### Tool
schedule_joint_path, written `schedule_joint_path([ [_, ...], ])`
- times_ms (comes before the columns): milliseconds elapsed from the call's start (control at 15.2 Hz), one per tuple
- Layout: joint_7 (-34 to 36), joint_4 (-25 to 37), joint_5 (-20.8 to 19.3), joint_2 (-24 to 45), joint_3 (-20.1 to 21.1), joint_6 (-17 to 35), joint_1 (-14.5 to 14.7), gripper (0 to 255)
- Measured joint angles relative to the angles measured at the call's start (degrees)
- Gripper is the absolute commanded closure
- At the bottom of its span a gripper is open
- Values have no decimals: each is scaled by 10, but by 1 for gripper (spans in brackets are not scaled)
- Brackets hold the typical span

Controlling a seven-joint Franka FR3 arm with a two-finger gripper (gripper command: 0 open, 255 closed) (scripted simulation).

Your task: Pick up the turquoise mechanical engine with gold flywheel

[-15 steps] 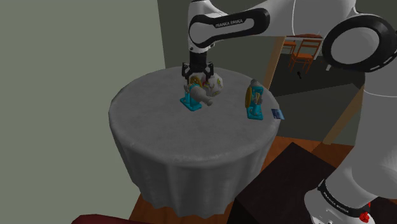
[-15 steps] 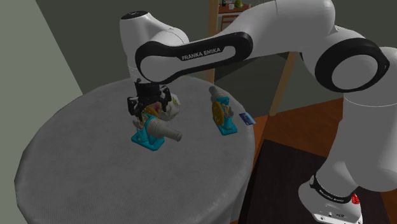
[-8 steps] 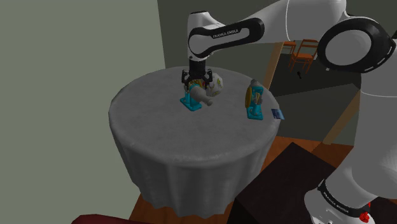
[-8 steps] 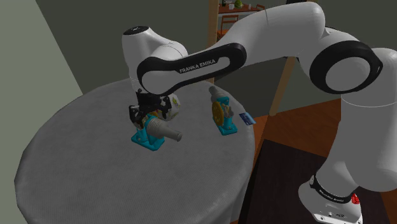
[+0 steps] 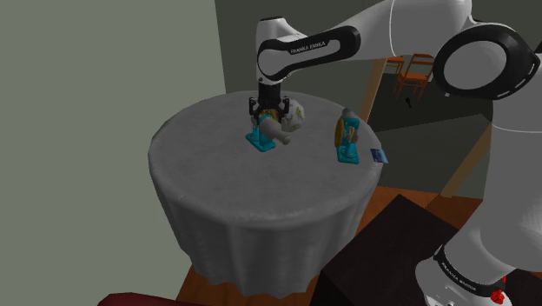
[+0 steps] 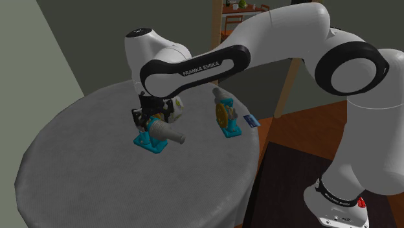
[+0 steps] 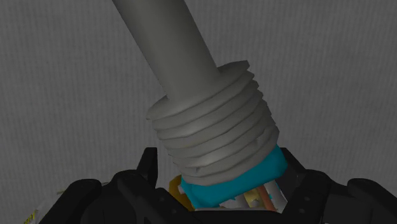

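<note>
A turquoise-based engine point(image 5: 266, 136) with a grey ribbed cylinder and a long grey shaft stands on the round grey-clothed table point(image 5: 261, 200). My black gripper point(image 5: 267, 116) comes down onto it from above. In the second exterior view the gripper point(image 6: 151, 118) straddles the engine point(image 6: 163, 134) at its back end. The wrist view has both black fingers point(image 7: 147, 173) pressed against the sides of the engine point(image 7: 210, 127), just behind the ribbed cylinder, with gold parts showing beneath. The engine rests on the table point(image 6: 129, 188).
A second turquoise engine with a gold flywheel point(image 5: 347, 137) point(image 6: 226, 116) stands upright towards the shoulder view's right. A pale rounded object point(image 5: 296, 113) point(image 6: 175, 105) sits just behind the gripper. A small blue card point(image 5: 379, 156) lies near the table edge. The dark stand point(image 5: 382, 252) is beside the table.
The arm has come down onto the engine, and the fingers have closed in against its sides. The engine has not moved.
</note>
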Motion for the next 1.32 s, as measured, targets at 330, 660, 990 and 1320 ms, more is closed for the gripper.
schedule_joint_path([
  [330, 0, 3, 0, 0, 0, -4, 0, 255],
  [660, -3, 31, 2, -4, 1, -37, 0, 255],
  [990, -3, 64, 3, -7, 2, -74, 2, 255],
  [1320, -5, 103, 3, -5, 2, -109, 4, 255],
])
